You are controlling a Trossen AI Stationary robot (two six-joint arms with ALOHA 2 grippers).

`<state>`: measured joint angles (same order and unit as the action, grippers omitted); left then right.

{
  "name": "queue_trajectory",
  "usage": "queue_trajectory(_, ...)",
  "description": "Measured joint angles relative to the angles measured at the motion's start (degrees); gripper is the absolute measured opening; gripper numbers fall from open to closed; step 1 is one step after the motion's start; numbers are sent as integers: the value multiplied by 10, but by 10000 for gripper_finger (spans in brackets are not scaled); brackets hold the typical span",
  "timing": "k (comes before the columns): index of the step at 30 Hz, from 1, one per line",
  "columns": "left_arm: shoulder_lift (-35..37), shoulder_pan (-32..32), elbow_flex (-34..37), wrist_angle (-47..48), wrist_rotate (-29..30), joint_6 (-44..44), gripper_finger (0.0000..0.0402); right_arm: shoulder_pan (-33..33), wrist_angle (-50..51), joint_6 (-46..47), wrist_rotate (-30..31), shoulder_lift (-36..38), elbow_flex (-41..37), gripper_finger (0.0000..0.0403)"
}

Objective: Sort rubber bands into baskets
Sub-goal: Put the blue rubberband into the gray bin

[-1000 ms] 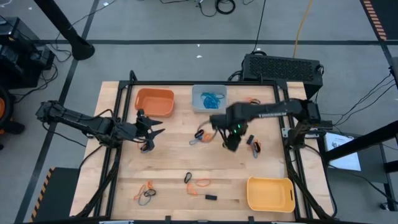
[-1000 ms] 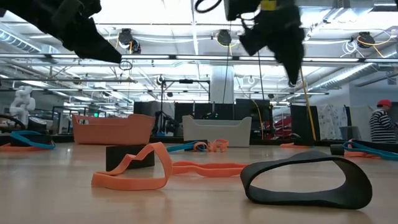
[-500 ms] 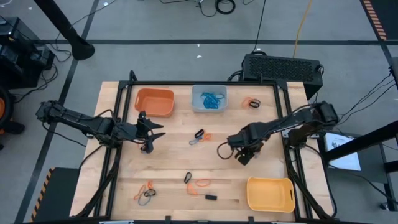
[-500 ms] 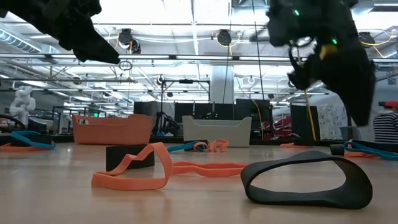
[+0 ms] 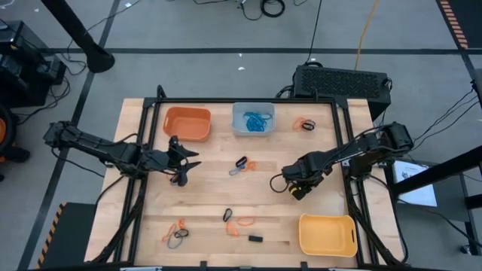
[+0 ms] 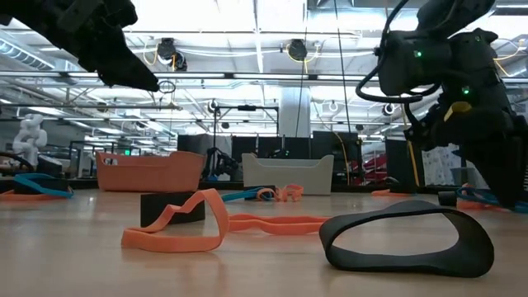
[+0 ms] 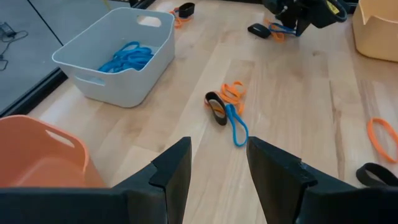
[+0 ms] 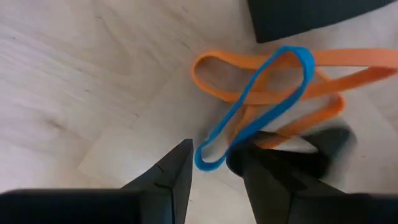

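Observation:
My right gripper [image 8: 211, 177] is open by a narrow gap and low over a tangle of bands right of the table's middle [image 5: 295, 188]. The tangle holds a blue band [image 8: 258, 102], an orange band [image 8: 217, 84] and a black band [image 8: 311, 18]. The blue band's near end [image 8: 208, 160] lies between the fingertips; whether they touch it I cannot tell. My left gripper [image 5: 186, 167] is open and empty, hovering left of centre. The orange basket [image 5: 187, 124], the blue-grey basket [image 5: 253, 120] holding blue bands, and the yellow basket [image 5: 327, 235] stand on the table.
Other bands lie loose: a black, orange and blue cluster [image 7: 225, 107] at mid table, a pair at the far right [image 5: 305, 124], and several near the front edge [image 5: 177, 233] [image 5: 242, 223]. A black frame rims the table [image 5: 248, 100]. A person [image 6: 505, 165] stands far off in the room.
My right gripper has gone from near the blue-grey basket toward the table's right and near edges and has come down over the tangle of bands. The bands on the table have stayed where they were.

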<state>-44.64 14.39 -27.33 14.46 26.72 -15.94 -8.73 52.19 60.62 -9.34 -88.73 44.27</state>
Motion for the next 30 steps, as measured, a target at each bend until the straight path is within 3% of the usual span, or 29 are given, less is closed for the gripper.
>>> queue_trajectory(12,0,0,0,0,0,2,163,0,-4,-5,0,0,0,128)
queue_trajectory(17,0,0,0,0,0,-1,163,1,39,-21,-11,1,21,128)
queue_trajectory(24,0,0,0,0,0,-1,163,1,113,-20,19,2,74,128)
queue_trajectory(30,0,0,0,5,0,-2,164,-8,77,27,-29,2,85,128)
